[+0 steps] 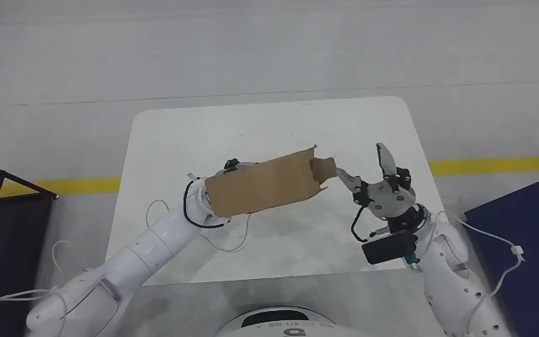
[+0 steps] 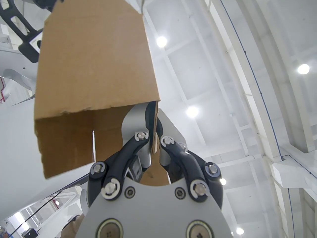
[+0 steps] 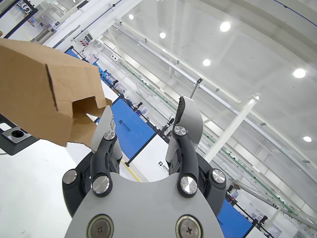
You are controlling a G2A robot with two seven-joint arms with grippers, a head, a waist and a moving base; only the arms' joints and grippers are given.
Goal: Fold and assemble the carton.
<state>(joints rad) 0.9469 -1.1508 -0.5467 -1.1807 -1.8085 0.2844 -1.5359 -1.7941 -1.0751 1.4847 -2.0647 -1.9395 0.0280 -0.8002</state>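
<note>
Left tool (image 2: 152, 127) is clamping one side wall of the brown carton (image 1: 265, 189), holding it over the white surface (image 1: 168, 143) at the centre of the top view. Right tool (image 1: 364, 164) is standing spread wide at centre right, one fingertip (image 3: 107, 115) lying just beside the carton's end flap (image 3: 85, 110).
</note>
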